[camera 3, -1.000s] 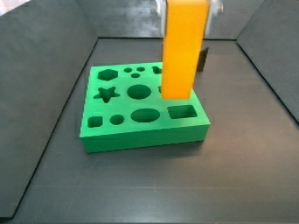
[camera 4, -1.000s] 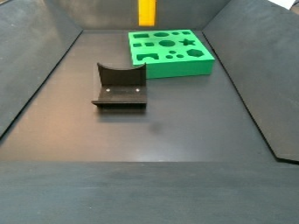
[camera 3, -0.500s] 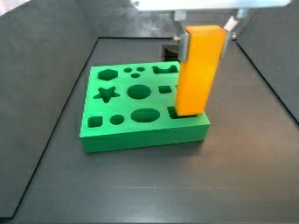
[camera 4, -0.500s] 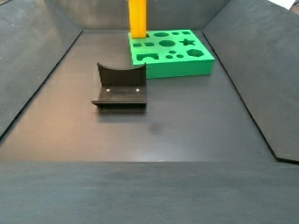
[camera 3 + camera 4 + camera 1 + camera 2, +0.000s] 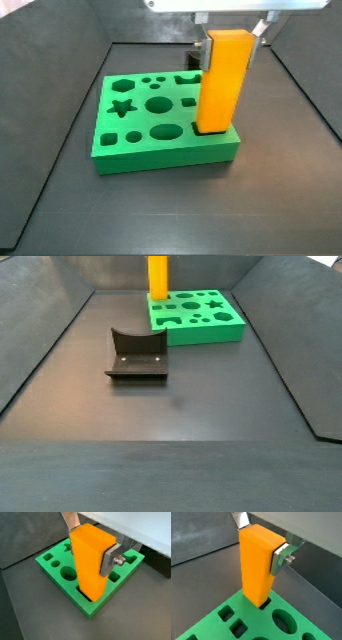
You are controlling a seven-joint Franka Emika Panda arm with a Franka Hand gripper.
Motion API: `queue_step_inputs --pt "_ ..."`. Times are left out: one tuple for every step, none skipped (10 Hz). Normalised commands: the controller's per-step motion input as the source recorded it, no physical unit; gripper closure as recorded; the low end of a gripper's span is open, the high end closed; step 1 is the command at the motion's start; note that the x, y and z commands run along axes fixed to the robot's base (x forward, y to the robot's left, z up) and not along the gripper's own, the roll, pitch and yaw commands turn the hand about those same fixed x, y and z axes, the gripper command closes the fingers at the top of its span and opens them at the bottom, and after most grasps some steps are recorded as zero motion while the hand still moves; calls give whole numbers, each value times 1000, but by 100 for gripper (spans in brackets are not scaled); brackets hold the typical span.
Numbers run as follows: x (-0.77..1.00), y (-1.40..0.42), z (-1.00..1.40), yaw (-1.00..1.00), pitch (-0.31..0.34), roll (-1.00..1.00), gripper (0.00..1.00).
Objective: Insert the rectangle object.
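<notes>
Stood upright over the rectangular hole at a corner of the green board [image 5: 154,125]: the block [image 5: 221,82], its lower end not yet sunk into that slot in both wrist views [image 5: 90,562] [image 5: 256,564]. Hung over the board at the block's top, the pincer [image 5: 90,534], its silver fingers [image 5: 109,560] flanking the upper faces; could not tell whether pressed on or just clear of them. Left bare on the board, the star, round and oval holes beside the block. Sat on the dark surface [image 5: 174,426] close by the board, a dark grey curved block [image 5: 136,354], untouched.
</notes>
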Motion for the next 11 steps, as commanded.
queue_step_inputs --pt "-180 -43 -11 0 -16 -129 100" --pt "-46 -134 -49 0 0 -181 100" --pt "0 -191 -117 -43 0 -207 100" --pt "0 -197 -277 -3 0 -147 100" --pt "34 -91 -386 0 -3 -79 100" --pt "60 0 -431 0 0 0 100" --pt "0 0 -440 100 0 94 100" --pt "11 0 -431 94 0 134 100" --pt "126 0 -511 49 0 79 100" --pt "137 0 -520 46 0 86 100" --pt "123 0 -511 40 0 60 100"
